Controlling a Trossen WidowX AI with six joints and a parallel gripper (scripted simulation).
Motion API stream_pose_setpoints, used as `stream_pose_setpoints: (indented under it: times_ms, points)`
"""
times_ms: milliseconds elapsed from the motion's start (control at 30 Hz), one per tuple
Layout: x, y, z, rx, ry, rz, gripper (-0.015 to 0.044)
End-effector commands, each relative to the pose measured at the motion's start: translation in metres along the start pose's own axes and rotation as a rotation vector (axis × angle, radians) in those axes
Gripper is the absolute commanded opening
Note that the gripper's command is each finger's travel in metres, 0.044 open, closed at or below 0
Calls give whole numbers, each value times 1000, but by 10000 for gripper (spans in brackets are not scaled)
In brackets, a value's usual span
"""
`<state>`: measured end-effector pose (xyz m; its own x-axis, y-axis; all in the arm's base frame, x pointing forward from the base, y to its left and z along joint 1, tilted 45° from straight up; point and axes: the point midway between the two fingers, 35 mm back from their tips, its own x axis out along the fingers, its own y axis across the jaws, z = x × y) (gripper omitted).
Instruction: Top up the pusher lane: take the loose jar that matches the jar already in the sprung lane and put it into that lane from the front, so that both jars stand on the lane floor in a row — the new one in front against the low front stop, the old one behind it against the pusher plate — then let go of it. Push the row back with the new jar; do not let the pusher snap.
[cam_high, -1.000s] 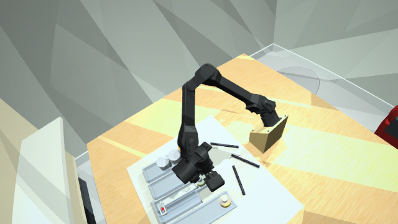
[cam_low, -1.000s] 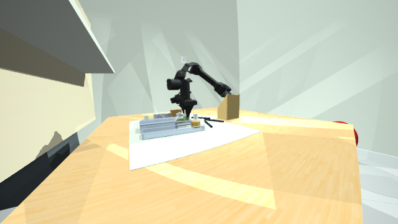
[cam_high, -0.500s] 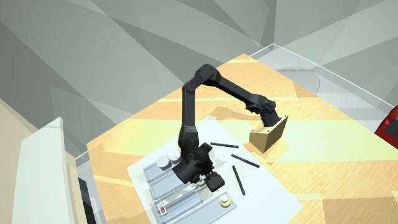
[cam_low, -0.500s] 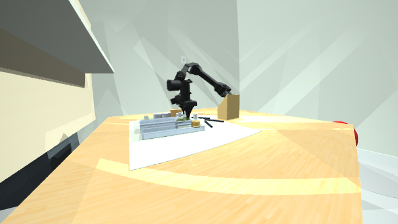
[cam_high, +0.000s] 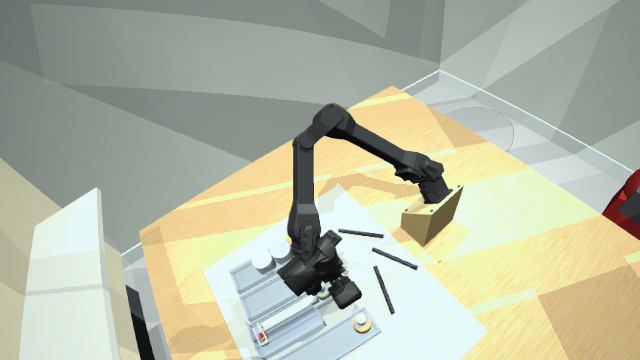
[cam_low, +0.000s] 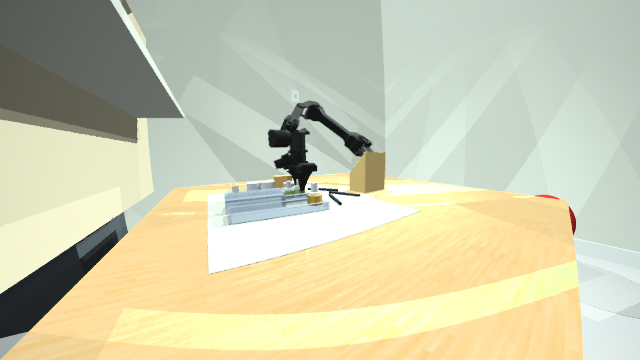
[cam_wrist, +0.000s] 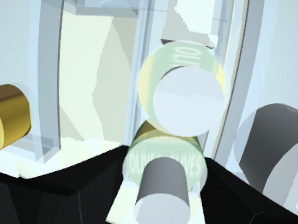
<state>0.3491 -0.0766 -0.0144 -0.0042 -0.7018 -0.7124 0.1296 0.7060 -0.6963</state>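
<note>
In the wrist view my gripper (cam_wrist: 165, 159) (cam_low: 302, 189) is shut on a jar with a pale green olives label (cam_wrist: 167, 150), a gold body and a grey knob. A matching jar (cam_wrist: 182, 56) with a pale knob stands in the narrow lane straight ahead, between the held jar and the pusher plate (cam_wrist: 187, 43). The two jars overlap in this view; whether they touch is unclear. A green jar (cam_low: 292, 192) shows beside the fingers in the exterior view. The held jar's base and the low front stop are hidden, so contact with the lane floor cannot be told.
A gold jar (cam_wrist: 14, 117) (cam_high: 361, 323) (cam_low: 314, 199) stands in the lane on one side. A grey jar (cam_wrist: 265, 145) is close on the other side. White round jars (cam_high: 262, 262) stand in the far lane. Several dark bars (cam_high: 384, 290) lie on the white mat (cam_high: 425, 320).
</note>
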Motion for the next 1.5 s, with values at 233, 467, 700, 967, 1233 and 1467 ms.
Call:
stream_pose_setpoints:
  times_ms: [233,467,700,967,1233,1467]
  points:
    - [3,-2,4,11,-16,-8,0]
    - [5,-2,3,11,-16,-8,0]
    - [5,-2,2,11,-16,-8,0]
    - [5,-2,1,11,-16,-8,0]
    - [5,-2,-1,11,-16,-8,0]
    - [5,-2,-2,11,-16,-8,0]
